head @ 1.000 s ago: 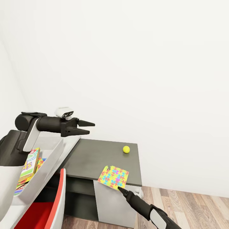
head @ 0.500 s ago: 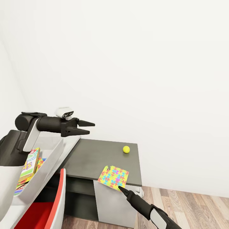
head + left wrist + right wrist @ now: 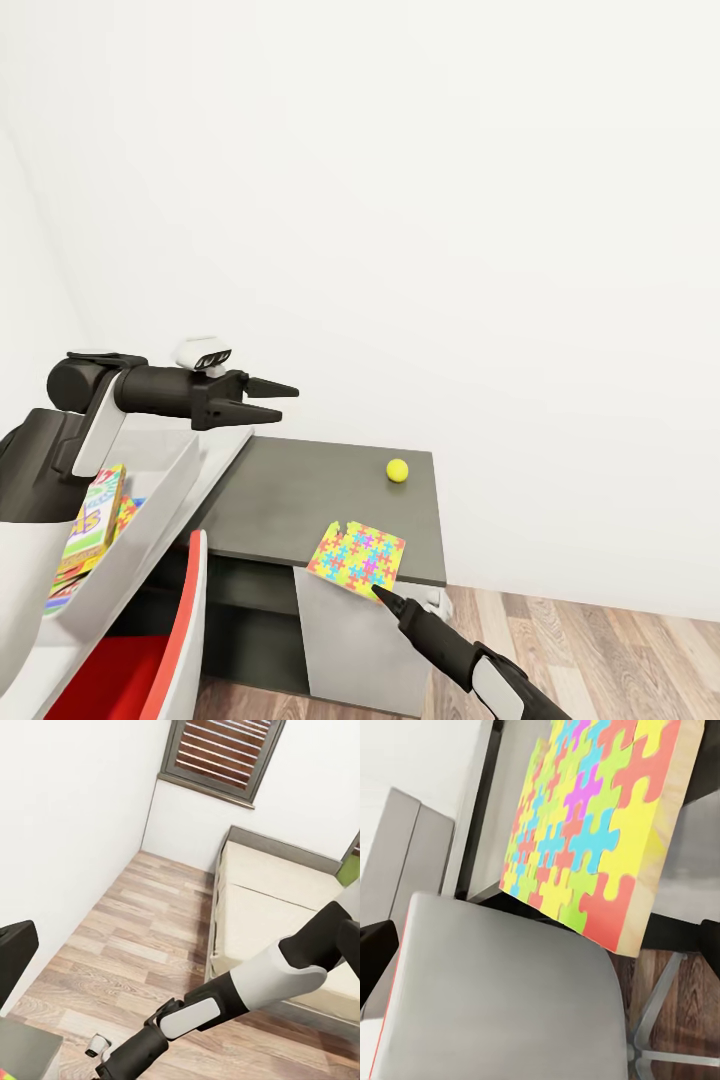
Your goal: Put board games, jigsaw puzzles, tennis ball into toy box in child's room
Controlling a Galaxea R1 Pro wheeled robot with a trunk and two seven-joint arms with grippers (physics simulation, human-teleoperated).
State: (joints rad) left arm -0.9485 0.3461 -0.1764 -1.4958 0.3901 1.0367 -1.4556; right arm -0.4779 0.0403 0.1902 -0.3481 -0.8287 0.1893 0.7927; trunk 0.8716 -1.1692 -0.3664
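- The dark table [image 3: 300,500] top lay mostly bare at centre frame, open from above.
- A tennis ball [image 3: 397,469] sat near its far right edge; a jigsaw puzzle [image 3: 357,557] overhung the front edge.
- A red-and-white chair [image 3: 150,650] crowded the lower left.
- The white wall [image 3: 450,250] closed off the far side.

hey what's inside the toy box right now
In the toy box, a colourful board game stands tilted against a bit of jigsaw puzzle. More colourful game boxes show below that game; the near wall and left arm hide the rest.

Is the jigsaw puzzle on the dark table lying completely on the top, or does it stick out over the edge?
It sticks out. The jigsaw puzzle lies flat on the table, with its near corner past the front edge.
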